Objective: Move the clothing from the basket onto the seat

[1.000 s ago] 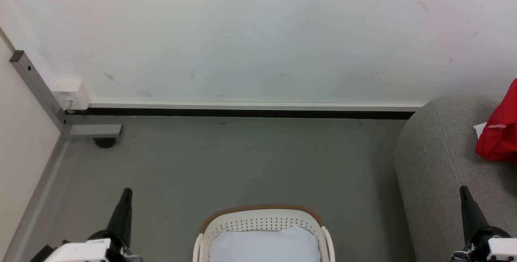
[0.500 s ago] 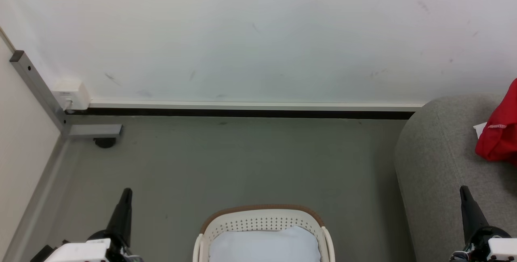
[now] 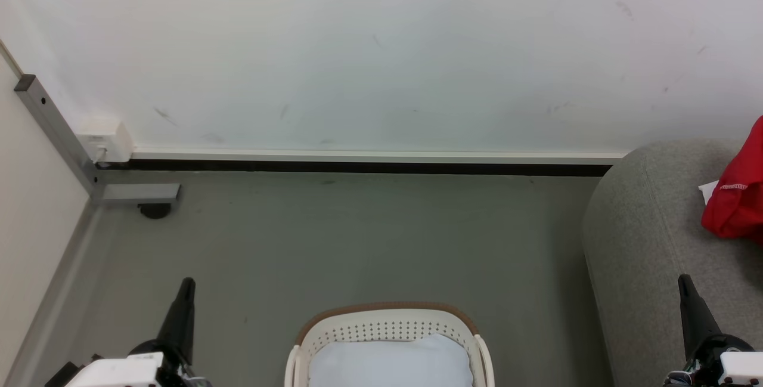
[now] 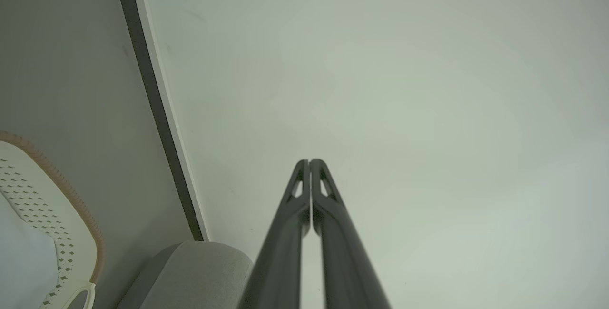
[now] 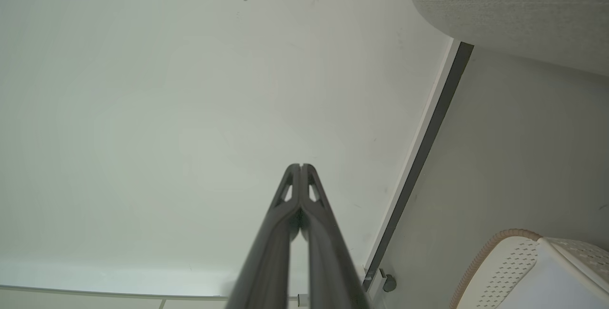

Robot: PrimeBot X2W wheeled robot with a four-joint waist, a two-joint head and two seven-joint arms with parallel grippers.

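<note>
While my head view has the red clothing (image 3: 738,202) on the sofa (image 3: 644,244), right of the basket (image 3: 387,318), wrist views add finger detail | my left gripper (image 4: 309,162) clenched, empty | right gripper (image 5: 300,166) clenched, empty

I can read no text, label, brand, number or sign in any of my views. The white trim (image 3: 734,186) on the clothing (image 3: 742,211), which lies on the seat (image 3: 650,238), carries a fine red pattern too small for me to make out as lettering.
</note>
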